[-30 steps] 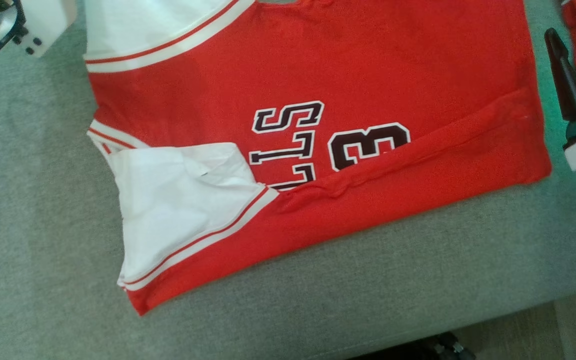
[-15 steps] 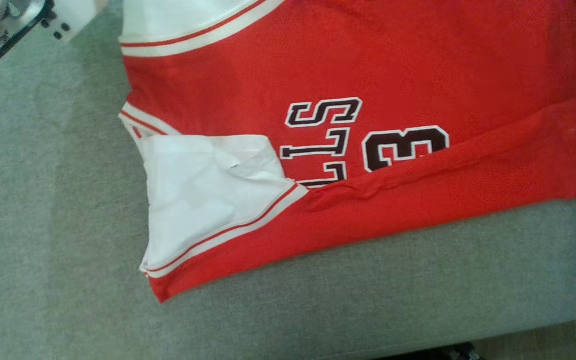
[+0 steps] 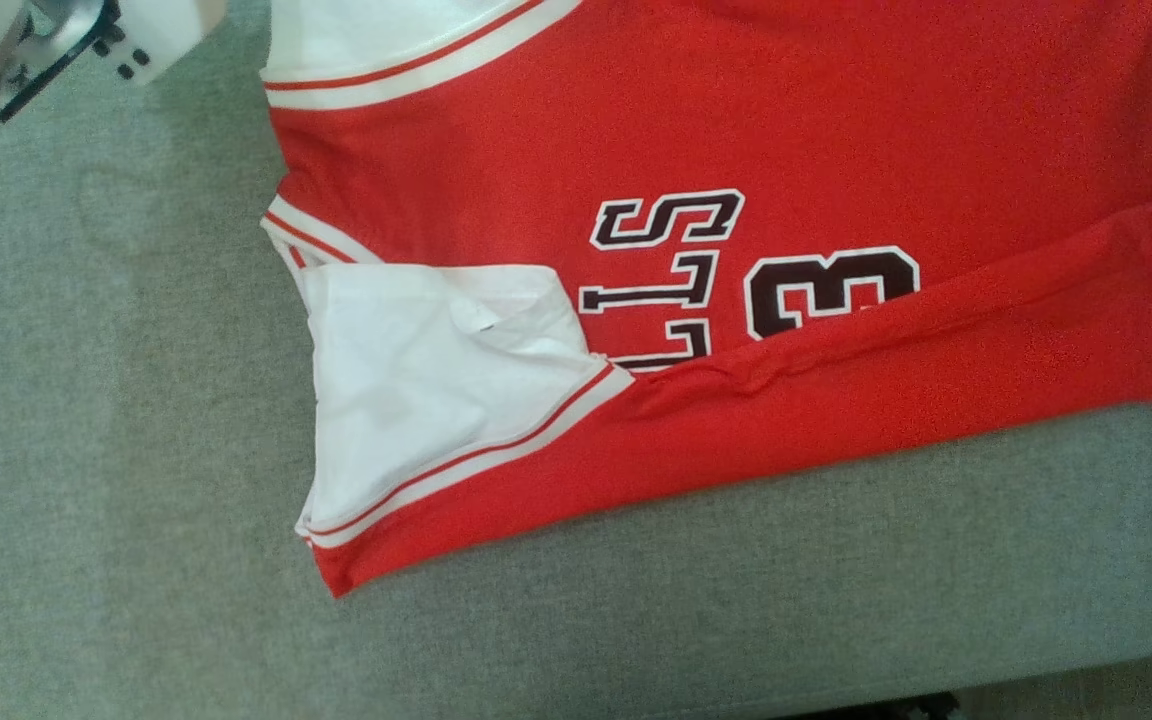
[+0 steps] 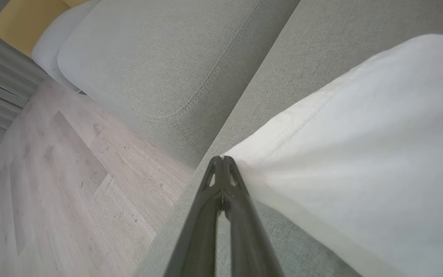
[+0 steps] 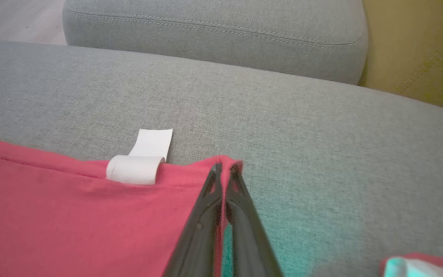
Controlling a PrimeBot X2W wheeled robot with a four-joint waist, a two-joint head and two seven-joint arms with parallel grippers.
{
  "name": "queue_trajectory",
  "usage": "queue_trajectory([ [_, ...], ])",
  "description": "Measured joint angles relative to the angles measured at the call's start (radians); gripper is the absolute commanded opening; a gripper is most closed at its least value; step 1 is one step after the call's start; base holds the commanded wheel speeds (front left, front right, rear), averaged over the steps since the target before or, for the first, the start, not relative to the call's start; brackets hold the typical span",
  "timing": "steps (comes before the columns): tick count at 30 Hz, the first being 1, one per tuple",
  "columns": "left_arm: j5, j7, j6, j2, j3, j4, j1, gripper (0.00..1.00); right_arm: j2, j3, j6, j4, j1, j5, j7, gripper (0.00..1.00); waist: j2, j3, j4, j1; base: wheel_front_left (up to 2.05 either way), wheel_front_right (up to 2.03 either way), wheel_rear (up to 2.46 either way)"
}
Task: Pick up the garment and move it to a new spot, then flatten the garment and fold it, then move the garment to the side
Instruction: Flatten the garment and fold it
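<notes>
Right pincer (image 5: pixel 224 166) pinches garment (image 5: pixel 71 215) corner; left pincer (image 4: pixel 222 158) grips its white edge.

Seating: grey woven-fabric sofa seat (image 3: pixel 86 400). Far side: matching cushion (image 5: pixel 214 38) with stitched seam, yellow cushion (image 5: pixel 417 50) beside it. Floor (image 4: pixel 71 173): pale wood-grain planks.

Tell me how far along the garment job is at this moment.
Done: the jersey lies spread on the sofa cushion, its near edge already folded up over part of the lettering. In hand: the left gripper is shut on a white corner and the right gripper on a red corner, apparently for the next fold. Left: finishing the fold and moving the jersey aside.
</notes>
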Motion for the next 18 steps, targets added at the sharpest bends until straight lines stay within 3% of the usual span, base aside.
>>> queue_trajectory([
  [8, 0.035, -0.128, 0.032, -0.014, 0.007, 0.037, -0.020, 0.00, -0.009, 0.013, 0.000, 0.016, -0.017, 0.088, -0.110, 0.00, 0.0000, -0.029, 0.009, 0.0000, 0.00, 0.00, 0.00],
  [12, 0.024, -0.172, 0.040, -0.013, 0.020, 0.034, -0.017, 0.00, -0.054, 0.027, 0.000, -0.006, -0.007, 0.131, -0.131, 0.00, 0.0000, -0.056, 0.020, -0.0001, 0.00, 0.00, 0.00],
  [18, 0.002, -0.219, 0.084, 0.032, 0.024, -0.069, 0.055, 0.00, -0.107, 0.057, 0.000, -0.050, 0.080, 0.177, -0.170, 0.00, 0.0000, -0.107, 0.039, -0.0002, 0.00, 0.00, 0.00],
])
